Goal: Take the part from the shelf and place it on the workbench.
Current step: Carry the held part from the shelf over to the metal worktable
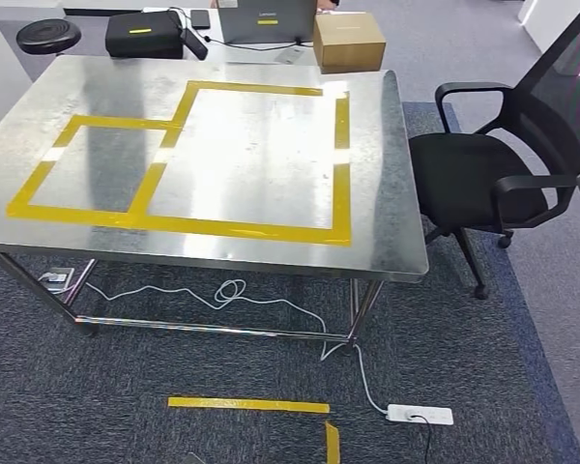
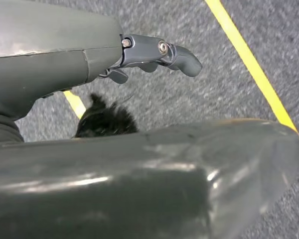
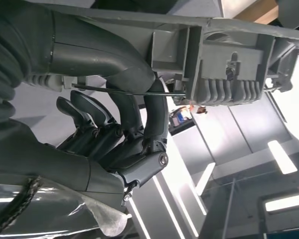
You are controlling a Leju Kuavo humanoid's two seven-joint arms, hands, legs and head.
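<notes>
The workbench point(image 1: 374, 174) is a bare steel table marked with yellow tape rectangles point(image 1: 199, 227), straight ahead in the head view. In the right wrist view my right hand point(image 3: 117, 134) grips the part point(image 3: 223, 55), a grey moulded plastic piece with ribs and a thin wire along it. The thumb and curled fingers close around one end of the part, which is held up in the air against a ceiling background. My left hand point(image 2: 102, 59) hangs over the carpet with its fingers point(image 2: 178, 55) held out from the thumb and nothing in it.
A black office chair point(image 1: 491, 174) stands right of the bench. Beyond the bench are a cardboard box point(image 1: 349, 41), a black case point(image 1: 142, 36) and a laptop. A white cable and power strip point(image 1: 420, 415) lie on the carpet with yellow floor tape point(image 1: 246, 405).
</notes>
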